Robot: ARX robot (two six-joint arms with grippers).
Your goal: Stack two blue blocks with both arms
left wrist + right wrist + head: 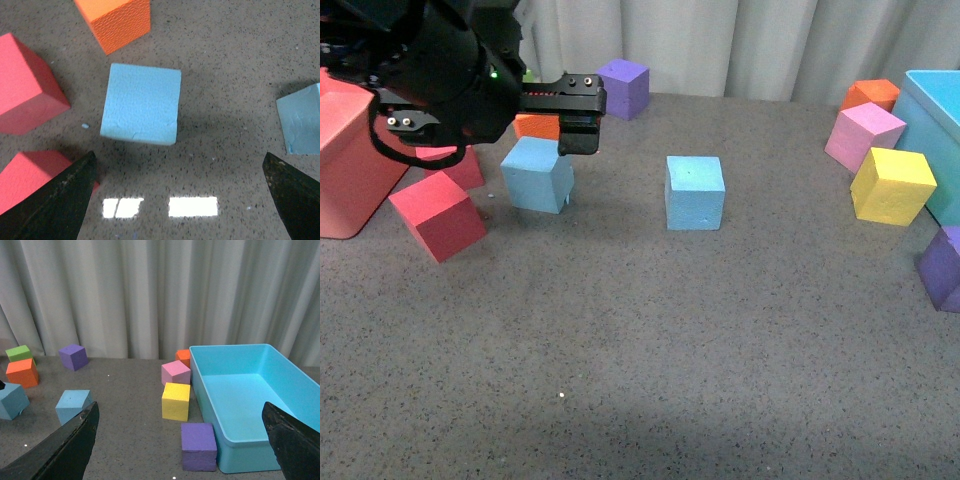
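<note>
Step in hand: approach for the first pick. The left arm (430, 70) is reaching in from the upper left of the front frame. The left gripper (179, 156) is hovering over the left blue block (537, 173) with its jaws spread wide and holding nothing. In the left wrist view this block is lying ahead of the fingertips, not yet between them, and is sitting slightly askew to them. The centre blue block (695, 192) is resting on the table (640, 350) at mid frame, near the first block but apart from it.

Next move, as a judgement: the left gripper is needing to advance over the block, line up with two opposite faces, descend and close. A red cube (438, 215) and an orange cube (532, 127) are lying close by, so room for the fingers is looking tight. The right gripper (180, 407) is also hanging open and empty, raised and facing the curtain.

Containers: the turquoise bin (235, 348), at the right edge of the front frame, is showing a bare floor with nothing inside. The red bin (345, 170) is standing at the left edge, and its inside is hidden
</note>
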